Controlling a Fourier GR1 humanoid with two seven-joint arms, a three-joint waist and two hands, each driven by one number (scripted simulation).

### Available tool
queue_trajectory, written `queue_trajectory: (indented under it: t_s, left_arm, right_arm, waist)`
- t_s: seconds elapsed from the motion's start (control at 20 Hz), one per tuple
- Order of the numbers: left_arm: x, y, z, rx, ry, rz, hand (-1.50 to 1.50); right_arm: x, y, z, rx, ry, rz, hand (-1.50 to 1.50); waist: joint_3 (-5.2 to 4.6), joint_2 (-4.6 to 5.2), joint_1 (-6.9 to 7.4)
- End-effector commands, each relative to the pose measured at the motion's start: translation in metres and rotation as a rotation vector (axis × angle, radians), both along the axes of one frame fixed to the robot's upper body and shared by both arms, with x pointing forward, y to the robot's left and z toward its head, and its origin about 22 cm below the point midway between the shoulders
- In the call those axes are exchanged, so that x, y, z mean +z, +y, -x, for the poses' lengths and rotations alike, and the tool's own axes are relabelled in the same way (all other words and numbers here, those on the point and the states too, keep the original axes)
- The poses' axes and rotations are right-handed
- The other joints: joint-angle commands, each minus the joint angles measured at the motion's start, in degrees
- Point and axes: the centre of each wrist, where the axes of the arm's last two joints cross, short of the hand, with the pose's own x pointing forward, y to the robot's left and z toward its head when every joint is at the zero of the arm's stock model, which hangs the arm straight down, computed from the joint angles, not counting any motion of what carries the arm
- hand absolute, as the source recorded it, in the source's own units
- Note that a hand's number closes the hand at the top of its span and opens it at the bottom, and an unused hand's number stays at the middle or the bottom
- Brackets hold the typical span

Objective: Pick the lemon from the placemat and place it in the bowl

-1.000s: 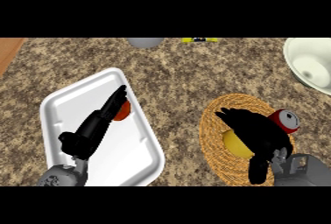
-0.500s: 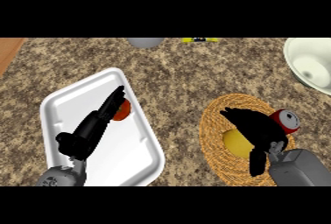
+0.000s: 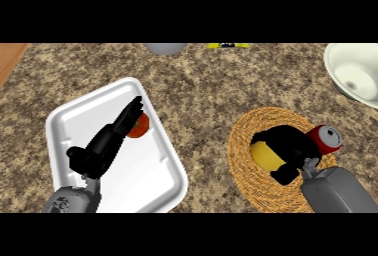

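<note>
Head view, speckled brown worktop [image 3: 214, 90].

Right hand [image 3: 289, 147]: over the round woven placemat [image 3: 247, 172] at near right, fingers curled round the yellow lemon [image 3: 261, 154]. Lemon shows at the hand's left side, partly hidden, over the placemat's middle. Whether it is lifted off the mat cannot be told.

Red can [image 3: 325, 138]: just beside the hand on its right, standing at the placemat's right edge, its silver end showing.

Bowl [image 3: 354, 70]: white, far right corner, cut by the view's edge, well apart from the placemat.

Left hand [image 3: 103, 147]: fingers straight, stretched over the white tray [image 3: 159, 165] at near left, holding nothing. Fingertips next to a small red-orange object [image 3: 138, 127] on the tray; contact cannot be told.

Far edge: a grey rounded object [image 3: 165, 48] and a small yellow item [image 3: 228, 45], both cut off.
</note>
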Motion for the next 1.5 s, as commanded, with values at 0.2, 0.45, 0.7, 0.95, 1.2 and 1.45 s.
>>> queue_trajectory:
  t_s: [0.2, 0.45, 0.7, 0.95, 1.2, 1.45]
  left_arm:
    - [0.004, 0.005, 0.0, -0.003, 0.008, 0.0, 0.0]
    - [-0.005, -0.006, 0.004, 0.005, -0.031, -0.002, 0.0]
    - [0.002, 0.003, 0.022, -0.018, 0.004, 0.005, 0.0]
    - [0.005, 0.002, -0.002, -0.004, 0.005, -0.006, 0.0]
    - [0.012, -0.005, 0.013, 0.002, 0.003, -0.009, 0.0]
    - [0.007, -0.006, 0.004, 0.013, 0.008, -0.008, 0.0]
  right_arm:
    - [-0.024, -0.002, -0.023, 0.029, -0.098, -0.043, 1.5]
    - [-0.01, 0.019, -0.018, 0.021, -0.134, -0.073, 1.5]
    - [0.026, -0.08, -0.035, 0.07, -0.172, -0.075, 1.5]
    - [0.035, -0.11, -0.033, 0.006, -0.397, 0.028, 1.5]
    - [0.065, -0.13, -0.027, -0.082, -0.6, -0.108, 1.5]
    - [0.111, -0.122, -0.025, -0.161, -0.746, -0.398, 1.5]
  waist:
    - [0.01, 0.05, 0.24]
    - [-0.01, -0.02, 0.03]
    - [0.01, -0.05, 0.34]
    - [0.01, 0.02, -0.41]
    - [0.04, -0.28, -0.35]
    - [-0.01, -0.37, -1.05]
